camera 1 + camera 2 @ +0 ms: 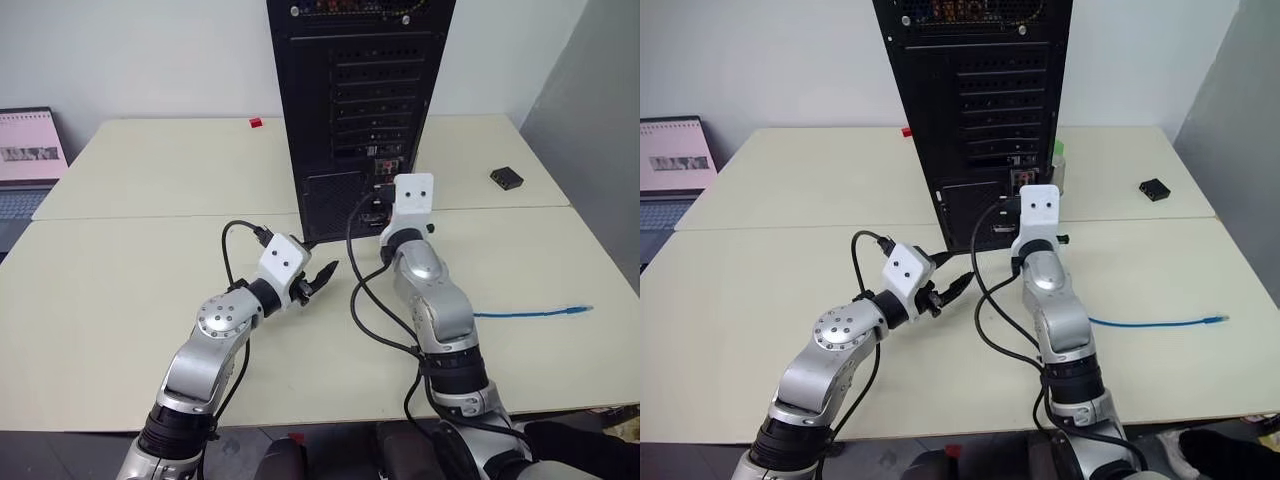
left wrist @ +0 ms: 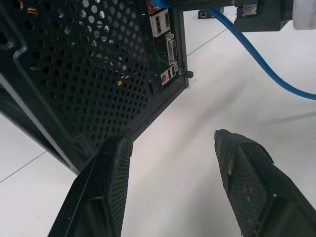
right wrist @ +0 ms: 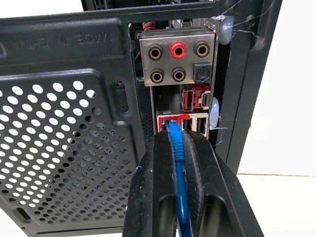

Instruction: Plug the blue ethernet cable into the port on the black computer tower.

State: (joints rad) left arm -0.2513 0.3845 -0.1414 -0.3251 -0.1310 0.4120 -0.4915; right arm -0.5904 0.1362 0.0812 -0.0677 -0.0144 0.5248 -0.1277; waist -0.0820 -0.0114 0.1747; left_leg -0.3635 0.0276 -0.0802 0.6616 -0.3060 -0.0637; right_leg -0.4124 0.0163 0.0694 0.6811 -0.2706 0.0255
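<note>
Up close, right gripper [image 3: 173, 148] clamped narrow on thin bright blue ethernet cable [image 3: 176, 148], plug end at small squarish port [image 3: 169, 122] in connector cluster low on tall black metal computer tower [image 1: 355, 110]. Behind, cable trailing across pale worktop [image 1: 120, 290]. Nearby, left gripper [image 2: 173, 148] half open, holding nothing, beside tower's perforated vent.

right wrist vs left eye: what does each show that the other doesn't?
Right wrist: the right pincer shut on the blue cable, its plug tip at the port under round audio jacks.

Left eye: the open left pincer, the cable's free end lying on the table, a small black box, a red item and a pink calendar.

Both: the tower with its perforated vent.
</note>
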